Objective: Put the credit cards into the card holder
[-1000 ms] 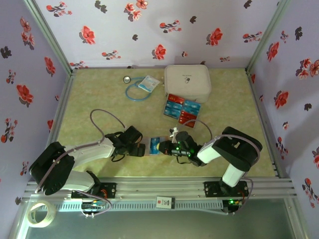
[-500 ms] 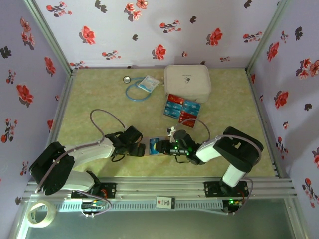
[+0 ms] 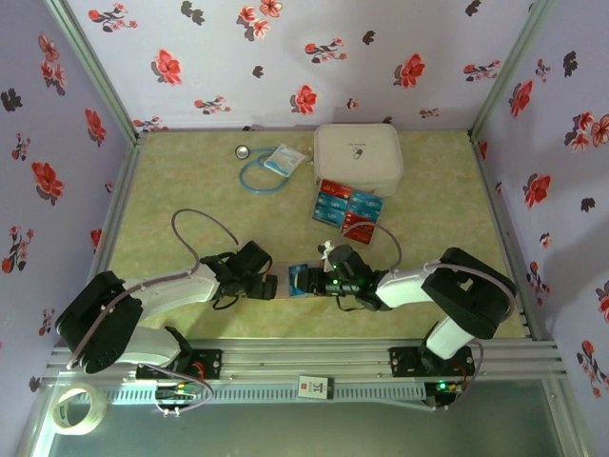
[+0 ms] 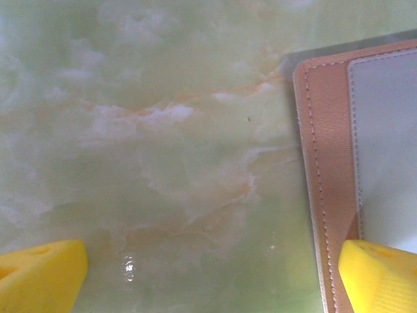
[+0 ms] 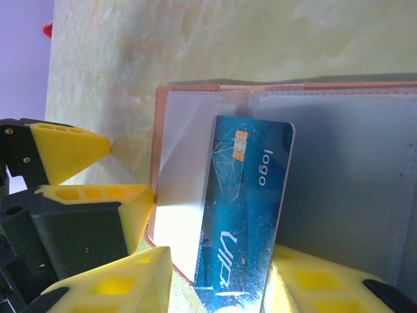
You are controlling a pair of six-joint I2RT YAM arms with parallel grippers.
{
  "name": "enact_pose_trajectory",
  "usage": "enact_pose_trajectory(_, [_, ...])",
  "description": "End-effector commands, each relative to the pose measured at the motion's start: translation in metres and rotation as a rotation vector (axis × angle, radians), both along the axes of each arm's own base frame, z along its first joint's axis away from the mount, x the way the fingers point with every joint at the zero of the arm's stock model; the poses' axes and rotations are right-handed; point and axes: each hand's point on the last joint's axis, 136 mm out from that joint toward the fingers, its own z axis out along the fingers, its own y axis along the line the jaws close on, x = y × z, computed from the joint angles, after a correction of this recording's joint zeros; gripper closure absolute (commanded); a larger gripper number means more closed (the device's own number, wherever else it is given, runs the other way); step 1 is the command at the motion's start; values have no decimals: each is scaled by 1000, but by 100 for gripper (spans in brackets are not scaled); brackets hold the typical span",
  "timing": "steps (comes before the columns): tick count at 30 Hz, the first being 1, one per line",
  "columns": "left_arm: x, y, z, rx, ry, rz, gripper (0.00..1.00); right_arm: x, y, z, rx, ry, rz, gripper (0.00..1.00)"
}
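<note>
Where it is laid open between both grippers, the card holder [image 5: 365, 169] is judged soft and limp, best pinned at its stitched edge. Blue credit card [image 5: 244, 215]: stiff, slick, light; lodged partway in a clear sleeve [image 5: 179, 195]. Left gripper [image 4: 212, 277] is spread wide at the holder's edge. Right gripper [image 5: 221, 280] is parted, nothing clamped.

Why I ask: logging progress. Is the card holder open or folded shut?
Open. The card holder lies spread flat, its clear sleeves facing up, with a blue card at its fold.
</note>
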Motion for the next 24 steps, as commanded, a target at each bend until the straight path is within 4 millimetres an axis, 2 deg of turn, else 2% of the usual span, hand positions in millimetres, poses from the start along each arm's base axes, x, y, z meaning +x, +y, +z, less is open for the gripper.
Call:
enact_pose_trajectory(1, [-4, 7, -8, 23, 8, 12, 0, -5, -9, -20, -92, 22, 0, 61])
enact_pose_trajectory(9, [-4, 7, -8, 21, 7, 13, 0, -1, 0, -17, -85, 14, 4, 60])
enact_pose_trajectory(24, [-5, 7, -9, 20, 10, 11, 0, 2, -10, -23, -121, 6, -40, 67])
